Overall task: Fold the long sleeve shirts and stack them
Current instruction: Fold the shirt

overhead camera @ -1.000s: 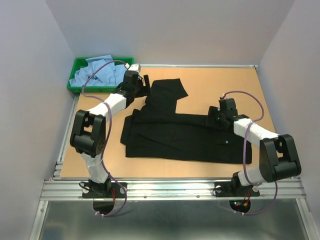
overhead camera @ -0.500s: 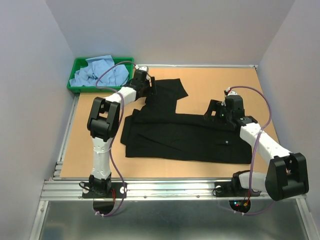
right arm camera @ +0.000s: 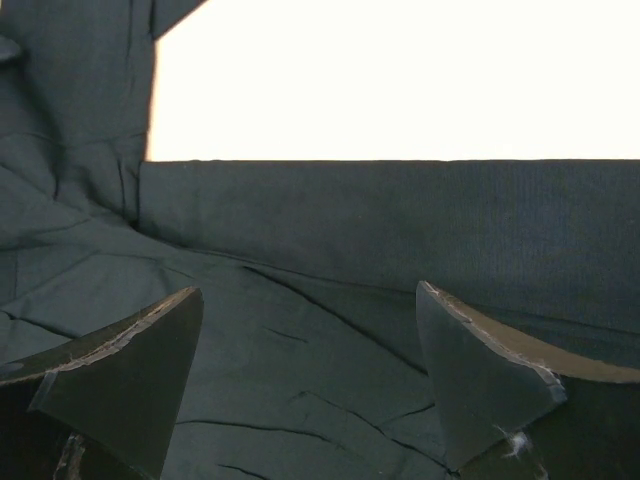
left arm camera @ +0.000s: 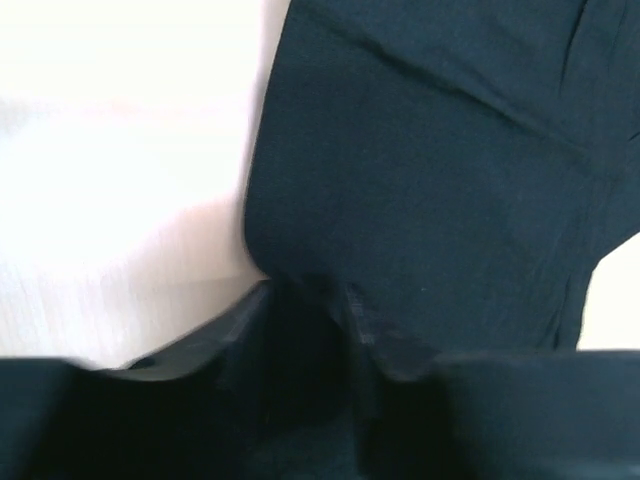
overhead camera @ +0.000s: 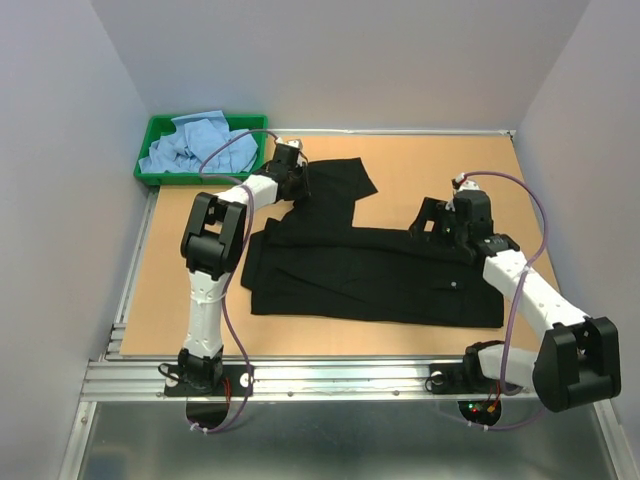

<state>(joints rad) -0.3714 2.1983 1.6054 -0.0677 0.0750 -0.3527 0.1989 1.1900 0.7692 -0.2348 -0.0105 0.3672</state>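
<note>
— Around the rig, what's the setup like? Looks boxed in to me.

— Yep, plain pale grey walls (overhead camera: 330, 60) on three sides, and a tan board counter (overhead camera: 420, 165) with a silver metal rail (overhead camera: 350, 378) along the near edge. Then a green plastic tray (overhead camera: 148, 140) sits at the far left corner, with crumpled light blue shirts (overhead camera: 195, 140) piled in it.

— And the dark one?

— So the black long sleeve shirt (overhead camera: 370, 275) lies flat across the middle of the counter, one sleeve running up toward the far side. On that sleeve's left edge, near the tray, the left tool (overhead camera: 296, 180) is down on the cloth. Its wrist view is dark and blurry, with cloth bunched right at the fingers, so I can't tell if it's pinching or not. Over the shirt's right part the right tool (overhead camera: 425, 222) hangs with fingers spread wide, nothing between them.
</note>
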